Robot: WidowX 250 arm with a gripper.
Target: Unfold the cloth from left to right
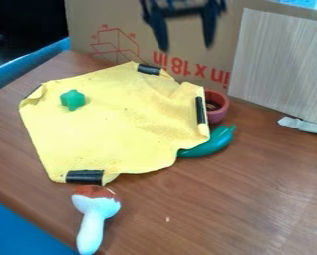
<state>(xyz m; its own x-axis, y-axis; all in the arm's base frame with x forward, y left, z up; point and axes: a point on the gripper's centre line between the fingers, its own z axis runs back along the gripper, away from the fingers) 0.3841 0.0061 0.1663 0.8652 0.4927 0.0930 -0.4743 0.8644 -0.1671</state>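
Note:
High at the top of the camera view hangs the black gripper [186, 37], its two fingers spread apart with nothing between them. It is above and behind the yellow cloth [121, 124], in front of the cardboard. The cloth lies mostly spread over the table, with wrinkles on its right side and small folds at its edges. Black tape strips mark its top, right and bottom edges, and a dark bit shows at its left corner. A green star-shaped piece [73, 99] rests on the cloth's upper left.
A red bowl [218, 106] and a green eggplant-shaped toy [213, 143] sit at the cloth's right edge, partly covered. A white and brown mushroom-like toy [94, 214] lies below the cloth. Cardboard [114, 30] and a pale panel [281, 64] stand behind the table [254, 199].

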